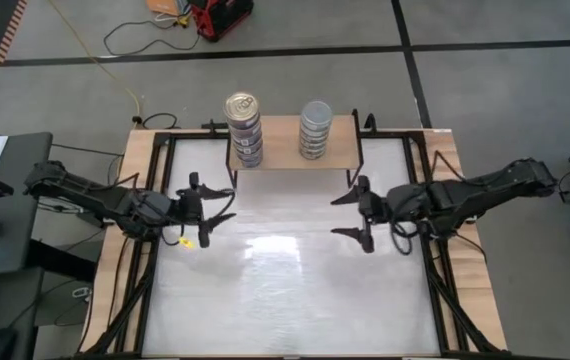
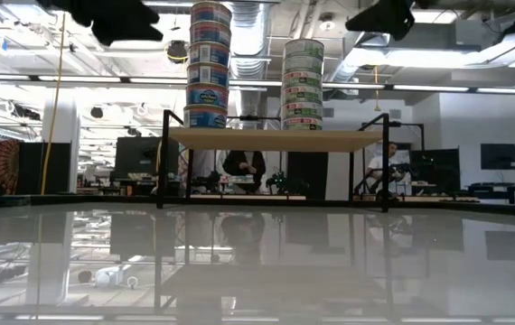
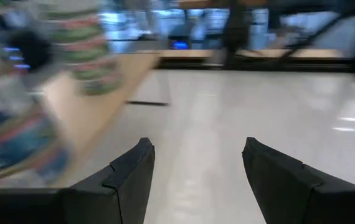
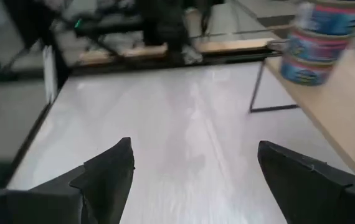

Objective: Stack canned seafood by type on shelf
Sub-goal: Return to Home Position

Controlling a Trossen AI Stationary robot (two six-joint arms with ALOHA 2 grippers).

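Beyond left pincer (image 1: pixel 227 204), right pincer (image 1: pixel 337 216): cans (image 1: pixel 244 128) on shelf (image 1: pixel 280 145).

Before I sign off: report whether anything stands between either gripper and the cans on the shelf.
Nothing visible does. Only bare tabletop lies between the open left gripper, the open right gripper and the shelf bearing the gold-topped stack and silver-topped stack.

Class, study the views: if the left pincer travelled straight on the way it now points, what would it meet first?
Probably the right pincer, which faces the open left pincer across the tabletop. The shelf lies off to one side. Heights are unclear, so they might pass.
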